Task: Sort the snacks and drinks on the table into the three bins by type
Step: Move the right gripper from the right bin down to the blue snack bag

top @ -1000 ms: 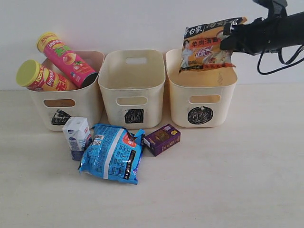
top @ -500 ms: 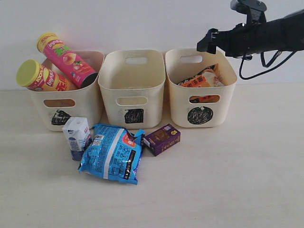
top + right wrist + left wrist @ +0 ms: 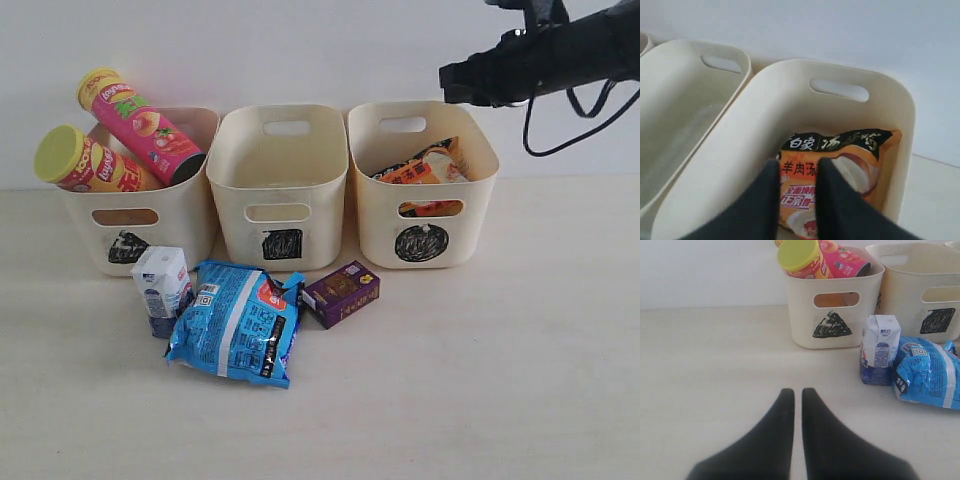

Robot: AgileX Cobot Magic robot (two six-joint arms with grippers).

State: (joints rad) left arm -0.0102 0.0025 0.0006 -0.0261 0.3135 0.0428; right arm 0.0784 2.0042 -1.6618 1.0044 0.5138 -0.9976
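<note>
The right hand (image 3: pixel 447 85), fingers slightly parted and empty, hovers at 1 o'clock above the circle bin (image 3: pixel 375 225), in which the orange packet (image 3: pixel 425 165) lies. The left hand (image 3: pixel 793 392) is pressed together above the surface (image 3: pixel 715 365). The blue packet (image 3: pixel 235 325) lies at 6 o'clock of the square bin (image 3: pixel 280 180).

Light: I see bright, soft, even light everywhere | Shadows: only faint ones on the table (image 3: pixel 715 355) just under the white carton (image 3: pixel 880 347) out past my left pincer (image 3: pixel 797 391) | Blur: both pincers look fuzzy up close; right pincer (image 3: pixel 799 162) too dark for detail
</note>
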